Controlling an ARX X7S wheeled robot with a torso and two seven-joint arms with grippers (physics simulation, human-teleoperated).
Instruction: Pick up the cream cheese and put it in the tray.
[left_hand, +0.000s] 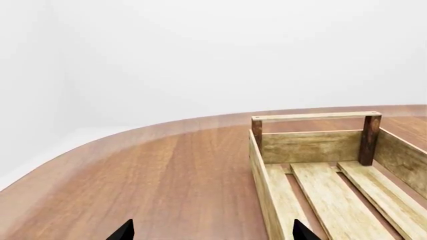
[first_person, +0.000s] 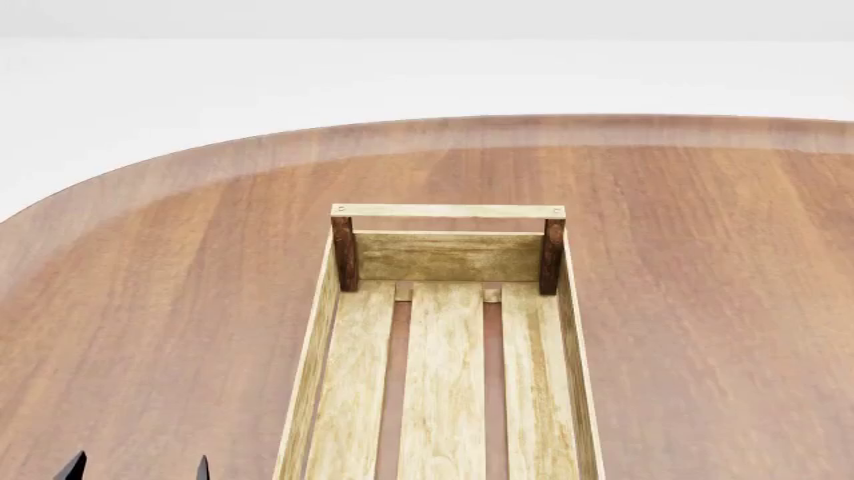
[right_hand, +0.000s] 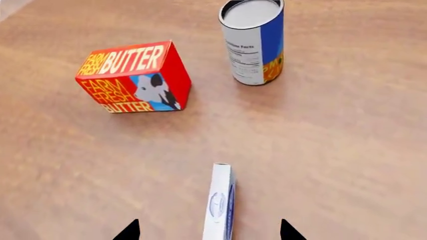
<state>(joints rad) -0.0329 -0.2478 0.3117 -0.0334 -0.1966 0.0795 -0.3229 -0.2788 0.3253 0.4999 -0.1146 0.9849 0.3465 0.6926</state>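
Observation:
The cream cheese (right_hand: 219, 202), a thin white and pale blue box standing on edge on the table, lies between the two black fingertips of my right gripper (right_hand: 209, 231), which is open with clear gaps on both sides of the box. The right gripper does not show in the head view. The tray (first_person: 554, 330), a long light-wood crate with slatted bottom and dark corner posts, sits in the middle of the table and holds nothing; it also shows in the left wrist view (left_hand: 310, 146). My left gripper (first_person: 138, 468) is open and empty, just left of the tray's near left side.
A red butter box (right_hand: 135, 77) and a blue-and-orange can (right_hand: 253, 41) stand on the table beyond the cream cheese. The round brown table (first_person: 160, 260) curves away at the far left edge.

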